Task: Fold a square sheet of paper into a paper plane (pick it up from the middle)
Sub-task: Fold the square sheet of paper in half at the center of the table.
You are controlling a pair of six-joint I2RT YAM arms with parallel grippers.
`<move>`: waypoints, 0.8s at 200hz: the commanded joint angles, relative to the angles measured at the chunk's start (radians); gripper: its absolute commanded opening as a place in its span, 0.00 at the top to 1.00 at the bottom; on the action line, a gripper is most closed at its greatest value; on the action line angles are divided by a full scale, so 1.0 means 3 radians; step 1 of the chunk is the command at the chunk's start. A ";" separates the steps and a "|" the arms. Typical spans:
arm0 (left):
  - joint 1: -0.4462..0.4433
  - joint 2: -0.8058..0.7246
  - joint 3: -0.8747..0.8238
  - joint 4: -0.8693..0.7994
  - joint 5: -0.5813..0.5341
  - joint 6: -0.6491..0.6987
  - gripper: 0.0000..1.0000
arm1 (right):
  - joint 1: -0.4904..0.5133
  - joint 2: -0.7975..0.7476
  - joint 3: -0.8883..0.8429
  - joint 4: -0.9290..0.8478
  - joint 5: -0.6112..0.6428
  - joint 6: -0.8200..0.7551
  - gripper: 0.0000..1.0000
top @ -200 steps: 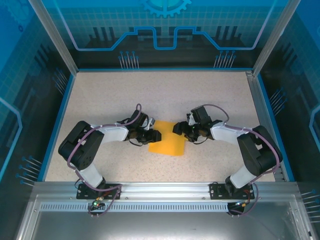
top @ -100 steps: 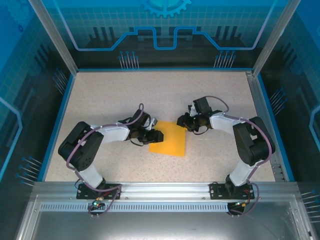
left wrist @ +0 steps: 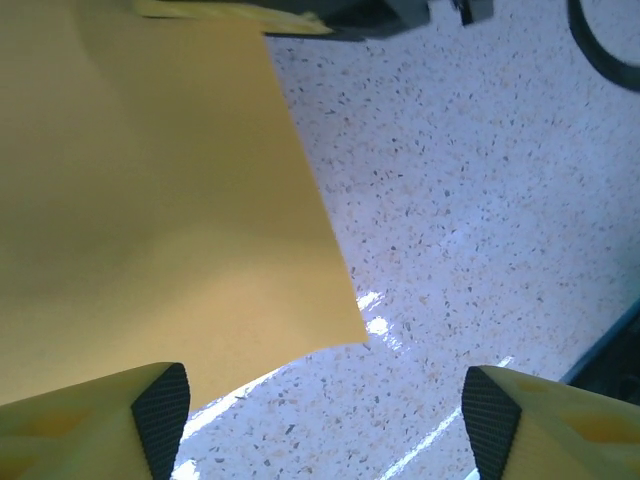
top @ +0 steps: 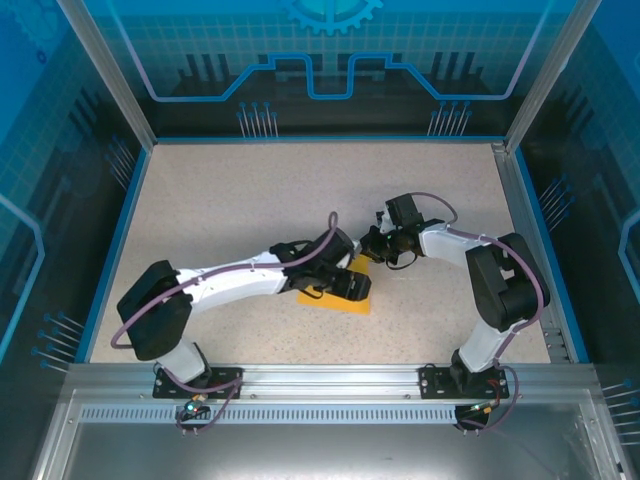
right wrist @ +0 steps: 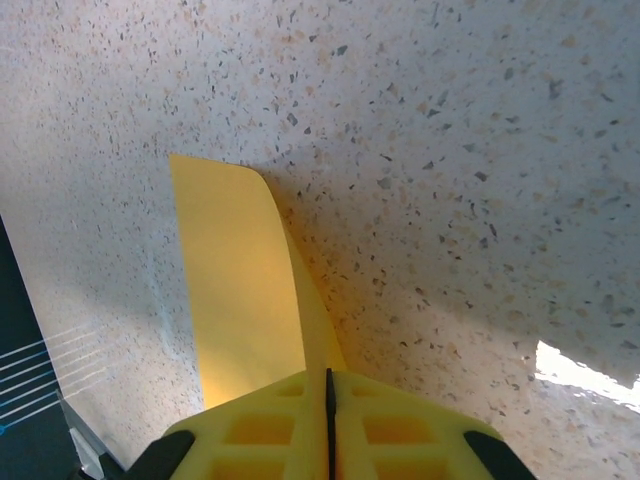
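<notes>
The square sheet of paper lies orange-yellow on the speckled table, mostly covered by my left arm. My left gripper hovers over its near right part. In the left wrist view the sheet spreads across the upper left, its corner lying between the wide-apart fingertips; that gripper is open and holds nothing. My right gripper sits at the sheet's far right corner. In the right wrist view that gripper is shut on the paper's edge, which curls up off the table.
The speckled table is framed by a blue rim at the left and a metal rail at the right. Both arm bases stand on the near rail. Open tabletop stretches behind and to the left.
My left arm has swung right across the sheet and its jaws have opened wider. My right gripper moved to the far right corner and shut on the paper's edge.
</notes>
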 commanded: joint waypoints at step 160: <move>-0.0415 0.0992 0.0902 -0.0655 -0.1347 -0.0315 0.23 | -0.0098 -0.0208 -0.0004 -0.0091 -0.0181 0.0181 0.89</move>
